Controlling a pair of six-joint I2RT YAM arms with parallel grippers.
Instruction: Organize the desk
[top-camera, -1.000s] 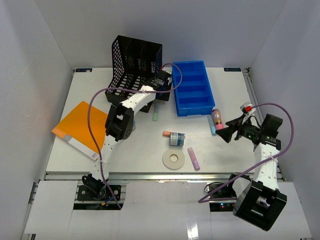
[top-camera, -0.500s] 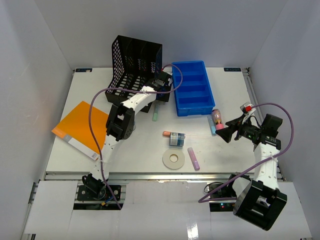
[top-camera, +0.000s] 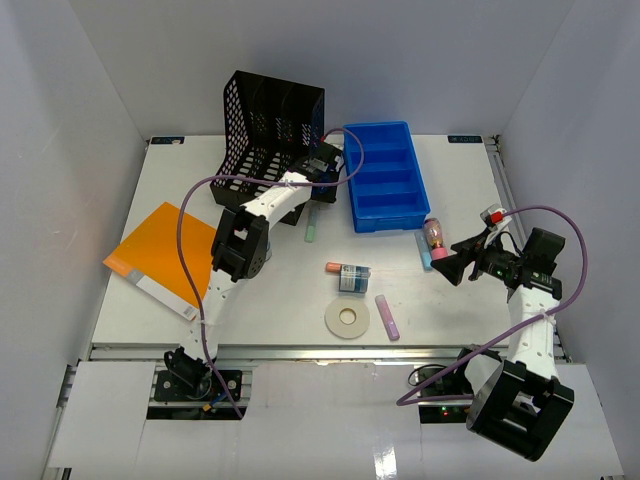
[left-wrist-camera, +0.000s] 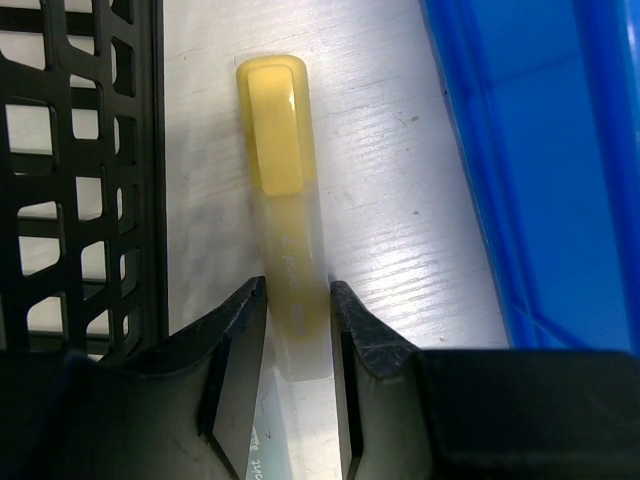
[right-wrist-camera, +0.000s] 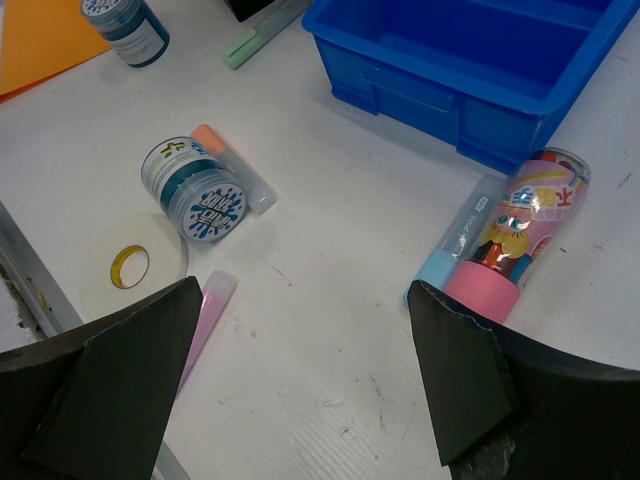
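Note:
The white desk (top-camera: 280, 300) holds scattered stationery. My left gripper (top-camera: 322, 170) sits low between the black mesh rack (top-camera: 270, 125) and the blue tray (top-camera: 385, 175). In the left wrist view its jaws (left-wrist-camera: 297, 290) are closing around a yellow highlighter (left-wrist-camera: 280, 150) lying on the desk beside the rack wall (left-wrist-camera: 80, 150). My right gripper (top-camera: 455, 268) hovers open and empty over the right side (right-wrist-camera: 300, 300). A pink cartoon tube (right-wrist-camera: 520, 235) and a light-blue highlighter (right-wrist-camera: 455, 245) lie just beyond its right finger.
A tape roll (top-camera: 347, 319), a pink highlighter (top-camera: 386, 316), a blue-lidded jar (top-camera: 353, 278) and an orange highlighter (top-camera: 335, 267) lie mid-desk. A green highlighter (top-camera: 310, 228) lies below the rack. An orange folder (top-camera: 165, 255) overhangs the left edge.
My left wrist has shifted very slightly beside the rack. The right arm and the loose items have not moved.

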